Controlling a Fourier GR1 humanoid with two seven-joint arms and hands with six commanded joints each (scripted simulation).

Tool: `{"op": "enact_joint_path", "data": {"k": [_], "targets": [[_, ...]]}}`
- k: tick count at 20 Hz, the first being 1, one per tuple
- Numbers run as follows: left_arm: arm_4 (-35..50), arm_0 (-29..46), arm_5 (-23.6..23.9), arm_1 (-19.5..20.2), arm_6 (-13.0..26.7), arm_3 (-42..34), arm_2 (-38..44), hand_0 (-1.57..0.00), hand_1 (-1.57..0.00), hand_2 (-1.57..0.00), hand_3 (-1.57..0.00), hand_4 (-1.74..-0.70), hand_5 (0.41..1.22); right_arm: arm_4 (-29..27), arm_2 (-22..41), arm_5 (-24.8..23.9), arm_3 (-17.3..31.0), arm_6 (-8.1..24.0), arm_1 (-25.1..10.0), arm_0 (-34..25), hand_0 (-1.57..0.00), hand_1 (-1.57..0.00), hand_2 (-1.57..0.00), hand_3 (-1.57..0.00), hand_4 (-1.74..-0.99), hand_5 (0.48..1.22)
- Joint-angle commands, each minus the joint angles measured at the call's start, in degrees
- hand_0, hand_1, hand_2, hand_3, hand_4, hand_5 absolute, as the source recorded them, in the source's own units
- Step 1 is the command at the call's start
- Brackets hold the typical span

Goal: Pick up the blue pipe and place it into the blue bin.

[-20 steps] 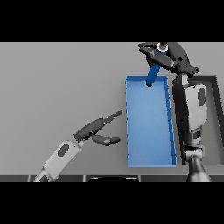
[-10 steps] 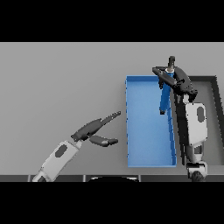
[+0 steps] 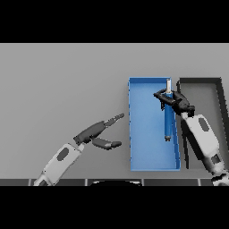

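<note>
At right of centre in the frame, the right hand is pinching the upper end of the blue pipe, which is lying lengthwise over the blue bin, apparently just above its floor. Letting go too high is risking a bounce toward the neighbouring dark bin. The left hand is idling spread at lower left.

Both arms same build: white rounded forearm shell with a dark grey oval inset panel on top, darker grey at the wrist. Left robot hand: dark charcoal, slim tapered fingers, separate thicker thumb. Right robot hand: same charcoal colour, blocky. No cables, screws or markings that I can make out.
</note>
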Motion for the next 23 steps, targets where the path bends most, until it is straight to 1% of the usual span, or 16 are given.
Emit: {"op": "enact_joint_path", "data": {"k": [1,2,3,4,6,8,11,14,15,16,17,18,19,20,21,23], "targets": [[-0.40,-0.34,0.20,-0.83,0.81,0.42,-0.53,0.00,0.00,0.00,0.00,-0.83,0.476,-4.07,2.99,-0.91,1.28,0.00,-1.49,-1.37,-0.94,-0.88,-0.85,-0.52,-1.404,1.159],[-0.41,0.05,0.06,-0.63,0.25,0.12,-0.64,0.00,0.00,0.00,0.00,-0.83,0.476,-7.43,6.67,-2.33,2.52,0.00,-3.16,-3.02,-0.75,-0.71,-0.68,-0.41,-1.344,1.172],[-0.34,-0.11,0.34,-0.59,0.61,-0.20,-0.43,0.00,0.00,0.00,0.00,-0.83,0.476,-9.81,9.45,-2.76,2.30,0.01,-4.18,-3.71,-0.60,-0.57,-0.55,-0.33,-1.302,1.182],[-0.55,0.22,0.62,-0.78,0.96,-0.57,-0.77,0.00,0.00,0.00,0.00,-0.83,0.477,-9.76,10.96,-0.49,1.50,0.01,-5.53,-4.28,-0.48,-0.45,-0.44,-0.26,-1.264,1.139],[-0.13,0.02,0.38,-0.32,1.05,-0.03,-0.15,0.00,0.00,0.00,0.00,-0.83,0.477,-6.41,13.28,3.11,-1.41,-0.03,-7.95,-5.13,-0.31,-0.29,-0.28,-0.17,-1.215,1.044],[-0.30,0.42,0.36,-0.10,0.62,-0.47,-0.40,0.00,0.00,0.00,0.00,-0.83,0.475,-4.58,15.48,3.53,-2.30,0.02,-8.86,-5.87,-0.20,-0.18,-0.18,-0.11,-1.199,0.967],[0.00,0.22,0.23,0.13,0.35,-0.87,-0.16,0.00,0.00,0.00,0.00,-0.83,0.471,-3.51,17.34,3.47,-2.81,0.02,-9.46,-6.68,-0.12,-0.09,-0.09,-0.05,-1.189,0.880],[-0.09,0.04,0.62,-0.54,1.12,-0.45,-0.28,0.00,0.00,0.00,0.00,-0.83,0.471,-3.99,17.64,2.43,-3.12,0.01,-10.24,-6.31,-0.06,-0.05,-0.05,-0.03,-1.188,0.818],[-0.04,0.18,0.61,-0.55,1.16,-0.37,-0.27,0.00,0.00,0.00,0.00,-0.83,0.471,-3.61,18.23,1.81,-3.68,0.02,-10.36,-6.14,-0.05,-0.04,-0.04,-0.02,-1.182,0.807],[-0.29,0.52,0.68,-0.59,0.79,-0.54,-0.54,0.00,0.00,0.00,0.00,-0.83,0.472,-3.10,18.44,2.30,-2.61,-1.09,-9.79,-6.17,-0.04,-0.03,-0.03,-0.02,-1.182,0.795],[-0.55,0.92,0.78,-0.23,0.76,-0.56,-0.54,0.00,0.00,0.00,0.00,-0.83,0.471,-2.77,18.62,2.06,-2.81,-1.39,-9.56,-6.30,-0.03,-0.02,-0.02,-0.01,-1.182,0.789],[-1.03,0.70,0.92,-0.16,0.53,-0.76,-0.69,0.00,0.00,0.00,0.00,-0.83,0.470,-3.45,18.06,2.04,-2.61,-1.74,-9.44,-6.30,-0.03,-0.02,-0.02,-0.01,-1.176,0.783],[-0.93,-0.08,0.87,-0.22,1.02,-0.51,-0.44,0.00,0.00,0.00,0.00,-0.83,0.471,-2.93,18.43,1.78,-2.86,-1.08,-9.59,-6.66,-0.02,-0.01,-0.01,-0.01,-1.186,0.774],[-1.05,-0.54,0.86,-0.29,1.09,-0.12,-0.36,0.00,0.00,0.00,0.00,-0.83,0.472,-2.89,18.49,2.27,-3.88,-1.23,-10.62,-6.05,-0.02,-0.01,-0.01,-0.01,-1.186,0.772],[-0.88,-0.61,0.70,-0.10,1.15,-0.34,-0.27,0.00,0.00,0.00,0.00,-0.83,0.472,-3.35,18.30,1.87,-3.81,-0.69,-10.03,-6.52,-0.02,-0.01,-0.01,-0.01,-1.186,0.766],[0.22,-1.67,0.13,0.34,1.52,0.18,0.82,0.00,0.00,0.00,0.00,-0.83,0.474,-3.31,18.44,2.71,-3.89,-1.39,-10.17,-6.18,-0.02,-0.01,-0.01,-0.01,-1.186,0.769]]}}
